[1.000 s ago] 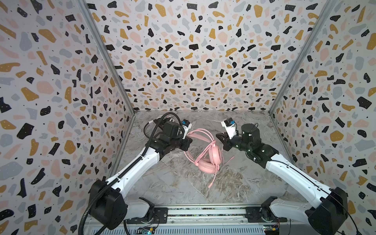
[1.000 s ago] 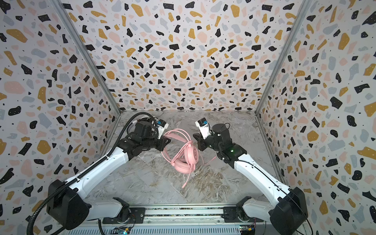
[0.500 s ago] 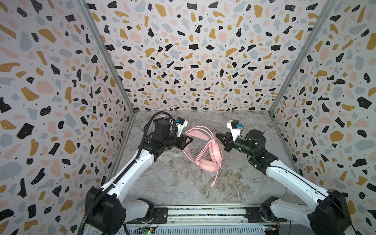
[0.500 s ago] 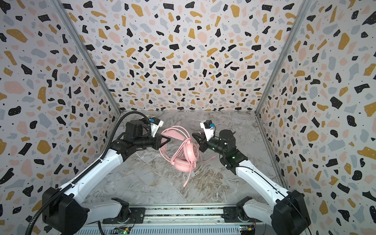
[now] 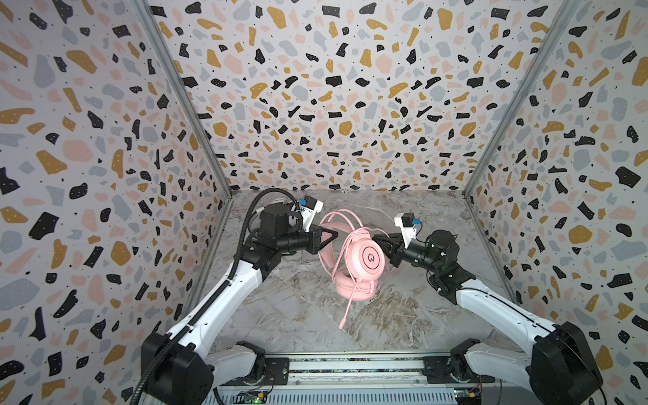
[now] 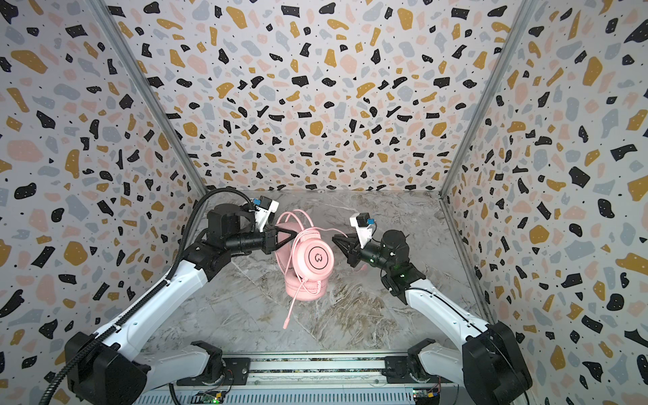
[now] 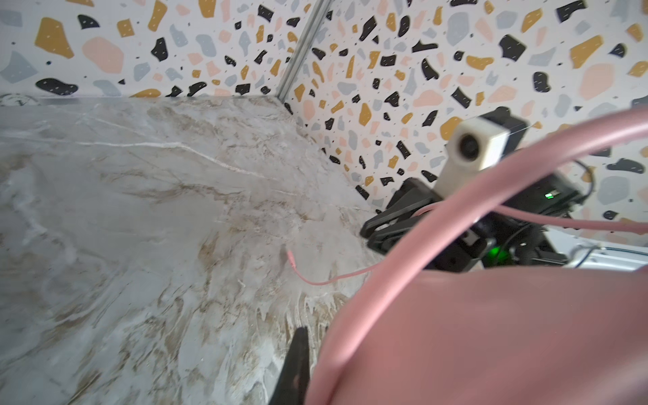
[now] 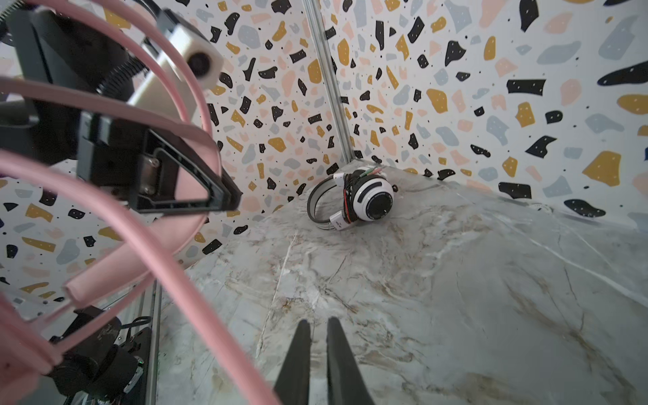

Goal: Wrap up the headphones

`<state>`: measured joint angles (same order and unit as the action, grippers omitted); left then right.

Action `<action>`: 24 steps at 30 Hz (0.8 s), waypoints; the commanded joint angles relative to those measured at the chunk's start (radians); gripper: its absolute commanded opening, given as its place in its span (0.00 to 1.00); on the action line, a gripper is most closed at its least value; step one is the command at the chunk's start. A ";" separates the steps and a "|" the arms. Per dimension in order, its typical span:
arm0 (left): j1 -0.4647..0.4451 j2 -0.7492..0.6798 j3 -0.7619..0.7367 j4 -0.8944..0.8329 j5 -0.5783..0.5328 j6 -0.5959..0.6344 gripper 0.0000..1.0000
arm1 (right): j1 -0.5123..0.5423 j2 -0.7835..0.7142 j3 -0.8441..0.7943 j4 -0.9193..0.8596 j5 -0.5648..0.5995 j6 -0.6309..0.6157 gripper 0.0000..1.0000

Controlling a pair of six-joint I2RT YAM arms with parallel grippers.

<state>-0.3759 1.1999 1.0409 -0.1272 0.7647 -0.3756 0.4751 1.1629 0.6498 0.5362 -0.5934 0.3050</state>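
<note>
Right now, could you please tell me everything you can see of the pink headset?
The pink headset is all pink, glossy plastic by its look, with a black ring logo on its round upper cup and a padded lower cup low by the marble table. It stands tilted, held up by the left gripper, whose jaws are shut on its headband. Its thin pink cable is wound around the headset, with a stretch running to the right gripper.
</note>
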 commanded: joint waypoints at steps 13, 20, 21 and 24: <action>0.002 -0.025 0.023 0.302 0.050 -0.267 0.00 | -0.004 0.170 0.033 0.088 -0.005 0.075 0.07; 0.001 -0.048 -0.010 0.448 -0.053 -0.418 0.00 | 0.025 0.325 0.032 0.232 -0.019 0.198 0.11; 0.002 -0.052 -0.017 0.464 -0.095 -0.446 0.00 | 0.035 0.344 0.026 0.247 -0.016 0.213 0.11; 0.001 -0.064 -0.037 0.474 -0.237 -0.529 0.00 | 0.068 0.396 0.005 0.300 -0.002 0.246 0.11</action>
<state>-0.3759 1.1812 1.0103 0.1886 0.6510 -0.7551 0.5179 1.5425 0.6613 0.7517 -0.5957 0.4896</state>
